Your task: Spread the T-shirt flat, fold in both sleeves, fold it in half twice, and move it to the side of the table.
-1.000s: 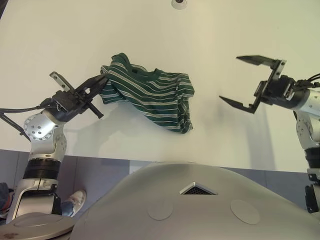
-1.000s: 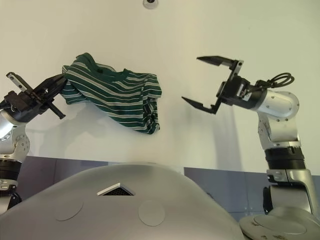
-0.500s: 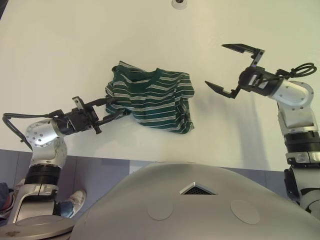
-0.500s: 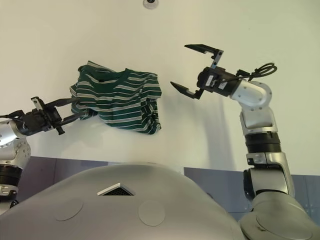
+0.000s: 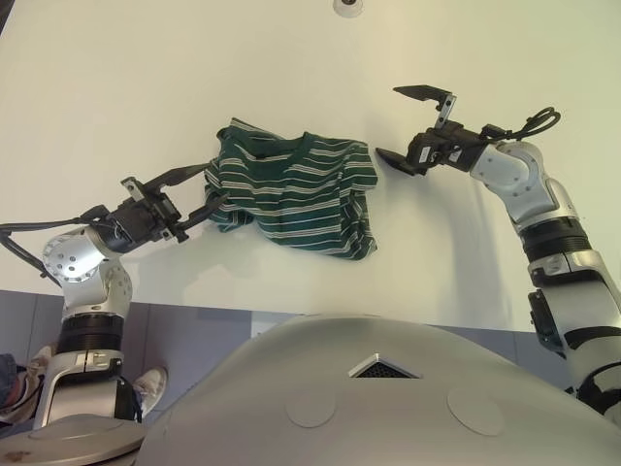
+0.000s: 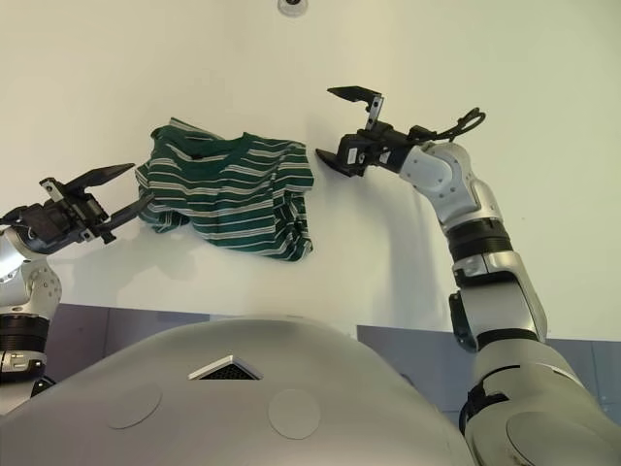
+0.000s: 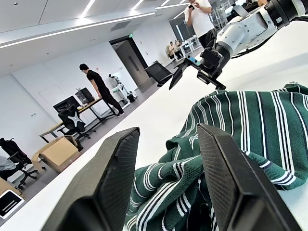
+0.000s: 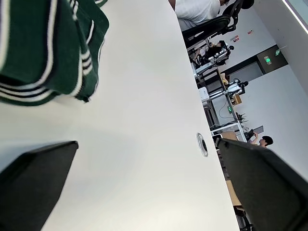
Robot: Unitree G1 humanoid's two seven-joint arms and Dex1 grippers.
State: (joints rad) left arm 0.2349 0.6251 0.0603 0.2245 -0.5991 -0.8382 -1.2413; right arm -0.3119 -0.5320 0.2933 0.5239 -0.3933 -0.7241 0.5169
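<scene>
A green T-shirt (image 5: 291,189) with white stripes lies crumpled in a heap in the middle of the white table (image 5: 146,78). My left gripper (image 5: 213,184) is open at the shirt's left edge. In the left wrist view a bunched fold of the T-shirt (image 7: 192,192) sits between its spread fingers (image 7: 110,192). My right gripper (image 5: 391,124) is open too, hovering just off the shirt's right shoulder and holding nothing. The right wrist view has a corner of the T-shirt (image 8: 43,48) beyond the gripper (image 8: 147,144).
A round cable hole (image 5: 346,6) sits in the table at the far edge. Bare tabletop lies to the left, right and far side of the shirt. The table's near edge (image 5: 388,316) runs close below the shirt.
My left gripper, shut on the shirt's left edge a second ago, has lowered and opened; the shirt has settled on the table. My right gripper has swung left to the shirt's right shoulder.
</scene>
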